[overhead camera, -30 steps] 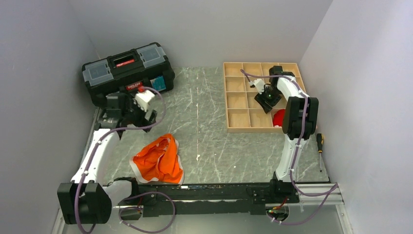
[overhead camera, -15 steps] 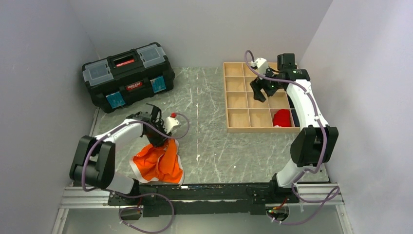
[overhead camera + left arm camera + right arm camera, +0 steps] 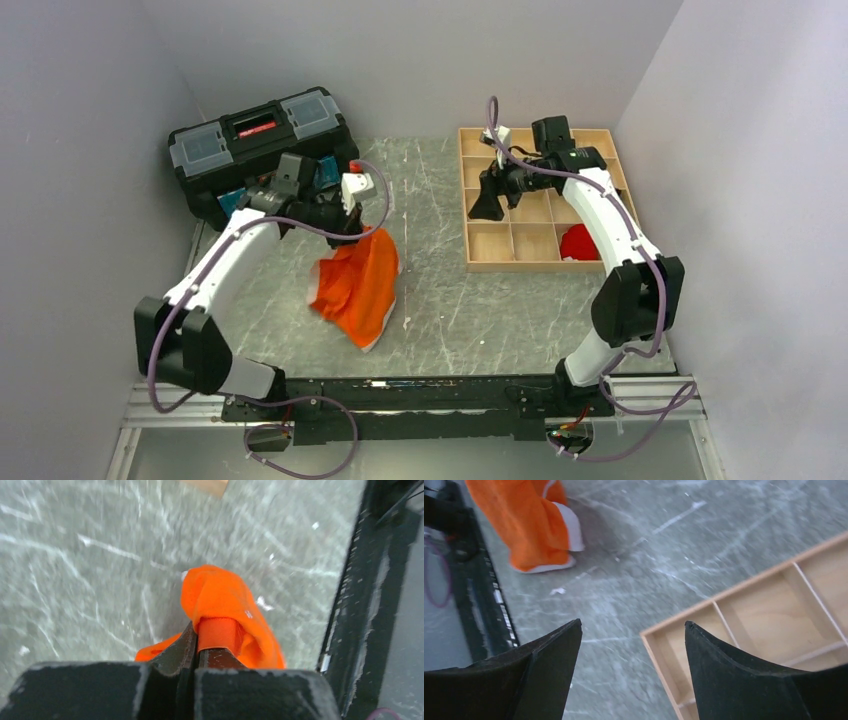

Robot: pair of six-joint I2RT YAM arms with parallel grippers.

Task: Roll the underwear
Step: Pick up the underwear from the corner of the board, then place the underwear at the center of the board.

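Observation:
The bright orange underwear [image 3: 358, 282] with white trim hangs above the marble table, its lower end near or on the surface. My left gripper [image 3: 352, 222] is shut on its top edge; in the left wrist view the orange fabric [image 3: 220, 605] bunches out from between the closed jaws of that gripper [image 3: 197, 637]. The right wrist view shows the underwear [image 3: 524, 520] at the upper left. My right gripper [image 3: 487, 207] hovers over the left edge of the wooden tray [image 3: 488, 264], open, with nothing between its fingers [image 3: 631, 625].
A black toolbox [image 3: 262, 150] stands at the back left, just behind the left arm. The wooden tray's [image 3: 774, 615] cells hold a red cloth bundle [image 3: 577, 242] at the front right. A black rail [image 3: 420, 395] runs along the table's near edge.
The left gripper came down on the underwear, shut on it and lifted it up toward the table's middle. The right gripper opened wider and swung left to the tray's left edge.

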